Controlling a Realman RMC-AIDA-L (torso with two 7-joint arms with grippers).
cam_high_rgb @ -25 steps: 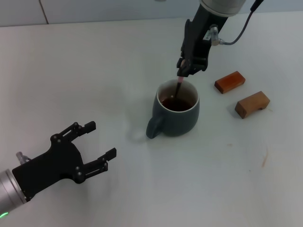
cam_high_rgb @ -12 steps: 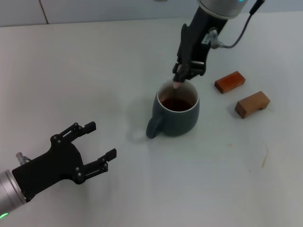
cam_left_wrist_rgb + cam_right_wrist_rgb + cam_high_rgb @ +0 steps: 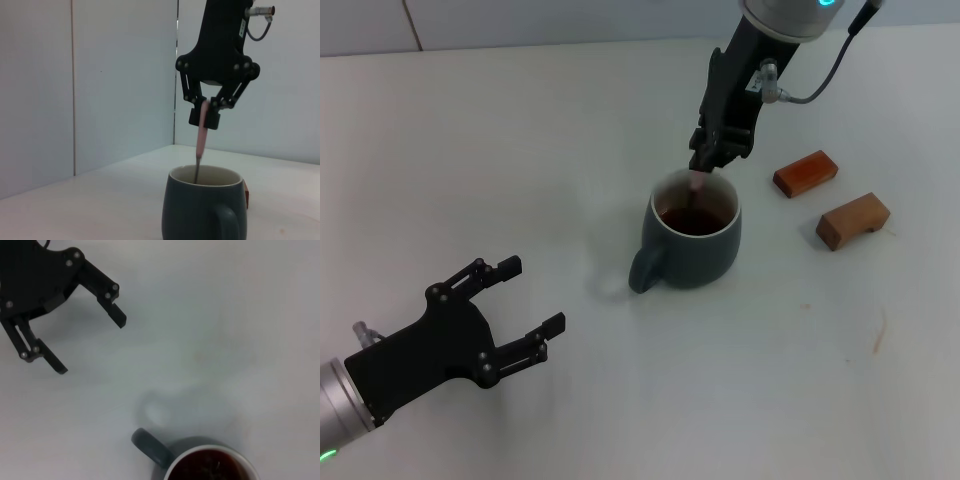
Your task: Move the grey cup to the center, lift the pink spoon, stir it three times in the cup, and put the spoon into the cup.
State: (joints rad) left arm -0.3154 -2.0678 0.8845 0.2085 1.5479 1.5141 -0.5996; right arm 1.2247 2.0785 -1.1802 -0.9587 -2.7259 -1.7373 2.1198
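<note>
The grey cup stands upright on the white table, handle towards my left arm, dark brown liquid inside. It also shows in the left wrist view and the right wrist view. My right gripper hangs just above the cup's far rim, shut on the pink spoon. The spoon hangs nearly upright with its lower end down in the cup; the left wrist view shows its pink handle in the jaws. My left gripper is open and empty, low over the table at the near left.
Two brown wooden blocks lie to the right of the cup. The left gripper also shows in the right wrist view, apart from the cup.
The right gripper has shifted slightly over the cup's far rim and the spoon has moved with it inside the cup. The cup and left arm have not moved.
</note>
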